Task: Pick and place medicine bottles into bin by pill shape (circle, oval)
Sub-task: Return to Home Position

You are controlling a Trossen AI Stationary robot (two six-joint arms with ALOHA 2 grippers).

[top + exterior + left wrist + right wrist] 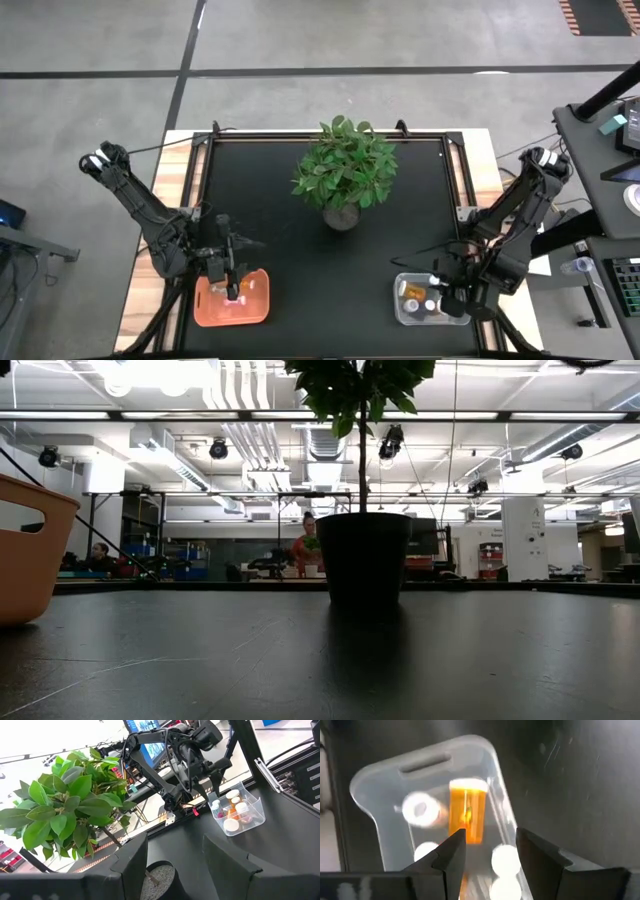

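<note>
Both bins sit at the near edge of the black table mat (300,250), well apart from each other. The left gripper (232,280) hangs over the orange bin (258,308). Its fingers (131,862) are spread wide with nothing between them. The right gripper (452,296) hangs over the clear bin (404,314), its jaws also apart and empty, and its wrist view looks down between them into the bin. The medicine bottles (467,812) that can be seen lie in this clear bin: one orange bottle on its side, with several white caps around it.

Farther back, near the middle of the mat, stands a leafy potted plant (345,170) in a dark pot. Strips of pale wood run along the mat's left and right edges.

Beyond the table, the high view shows grey floor crossed by dark lines and a desk (600,250) at the right. The low view looks into a large workshop hall with strip lights, ceiling ducts and racks. A person in a red top (305,547) is far behind the pot.

The left gripper covers part of the orange bin's inside. Only pale pinkish shapes show there, and whether they are bottles is unclear. The low view cuts this bin off at its left edge. The right gripper hides part of the clear bin, so the bottles cannot be counted. Their labels and pills are too small to read.
</note>
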